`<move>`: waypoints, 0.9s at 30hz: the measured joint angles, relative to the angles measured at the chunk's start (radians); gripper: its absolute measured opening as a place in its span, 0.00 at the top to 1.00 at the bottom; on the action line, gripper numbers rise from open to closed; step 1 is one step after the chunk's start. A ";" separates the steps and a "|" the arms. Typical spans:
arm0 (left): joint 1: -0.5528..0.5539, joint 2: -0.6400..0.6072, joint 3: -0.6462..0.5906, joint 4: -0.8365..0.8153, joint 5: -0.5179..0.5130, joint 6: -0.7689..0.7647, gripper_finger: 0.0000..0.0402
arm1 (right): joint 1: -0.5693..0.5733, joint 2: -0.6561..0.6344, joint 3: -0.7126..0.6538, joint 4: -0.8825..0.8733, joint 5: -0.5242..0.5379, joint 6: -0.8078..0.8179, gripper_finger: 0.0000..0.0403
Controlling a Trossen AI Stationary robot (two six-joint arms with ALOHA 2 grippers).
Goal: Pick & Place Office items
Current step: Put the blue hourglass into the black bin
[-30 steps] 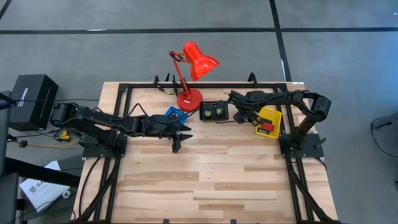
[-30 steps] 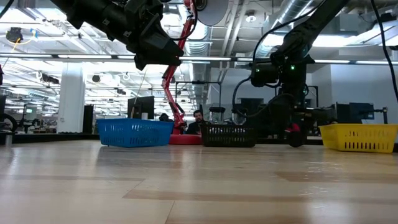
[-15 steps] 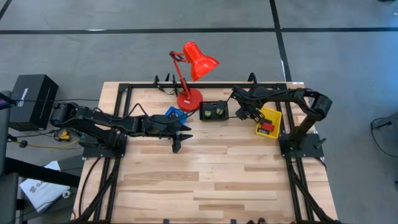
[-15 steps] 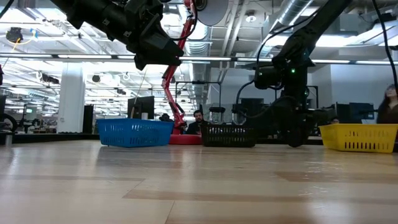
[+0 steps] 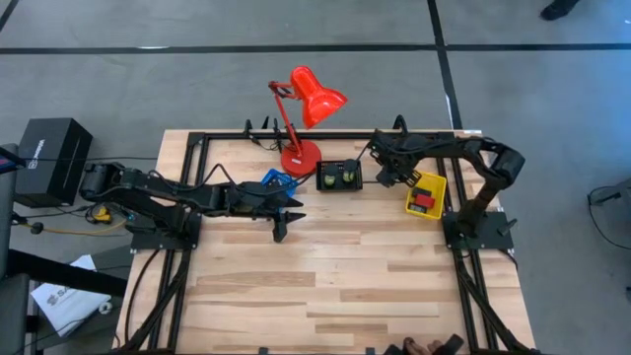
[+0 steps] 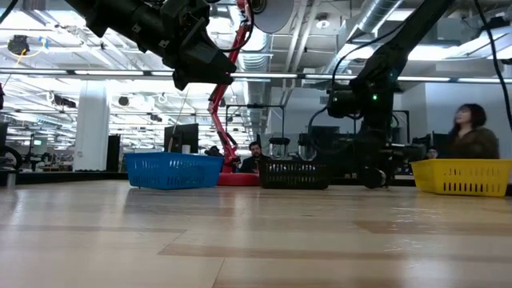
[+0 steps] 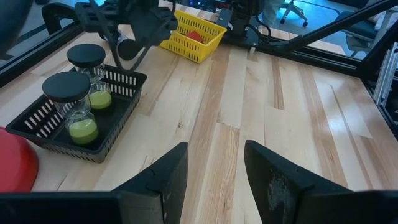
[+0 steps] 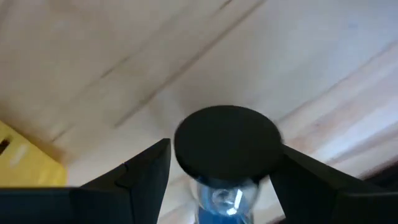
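Observation:
My right gripper (image 5: pixel 386 177) is between the black bin (image 5: pixel 321 176) and the yellow bin (image 5: pixel 438 183), near the table's far edge. It points steeply down. It is shut on a small hourglass (image 8: pixel 227 140) that has a black round cap and blue sand in its glass. The left wrist view shows the same hourglass (image 7: pixel 128 48) under that gripper (image 7: pixel 127 28). My left gripper (image 5: pixel 286 222) waits above the table's middle left, near the blue bin (image 5: pixel 278 181), open and empty (image 7: pixel 214 168). My right gripper pinches the hourglass's black top cap (image 8: pixel 273 148) between its two fingertips (image 8: pixel 308 177), coming from above and slanting down. The glass with the blue sand (image 8: pixel 217 199) hangs under the cap. Whether the lower end is clear of the table, I cannot tell.
Two hourglasses with green sand (image 7: pixel 78 109) stand in the black bin. A red block (image 5: pixel 424 204) lies in the yellow bin. A tall red desk lamp (image 5: pixel 301 156) stands behind the blue bin. The near half of the wooden table (image 5: pixel 325 286) is bare. A person (image 6: pixel 472 136) shows beyond the table.
My right gripper has moved from beside the yellow bin toward the table's far edge and a little toward the black bin, rolling its wrist and keeping the hourglass. A person has come into the low view on the right.

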 joint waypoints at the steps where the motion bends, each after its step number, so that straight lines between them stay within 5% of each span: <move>1: 0.000 0.000 0.000 0.000 0.000 0.000 0.62 | 0.000 0.009 -0.001 -0.002 0.000 0.000 0.38; 9: 0.000 0.000 0.000 0.000 0.004 0.001 0.62 | 0.025 0.074 0.021 0.000 0.032 0.008 0.39; 14: 0.000 0.000 0.000 0.000 0.004 0.002 0.62 | 0.034 0.069 0.037 -0.014 0.039 0.036 0.48; 19: 0.000 0.000 0.000 0.001 0.003 0.002 0.62 | 0.031 0.073 0.059 -0.004 0.043 0.192 0.57; 27: 0.000 0.000 0.000 0.004 0.003 0.002 0.62 | 0.053 0.072 0.060 -0.015 0.052 0.406 0.57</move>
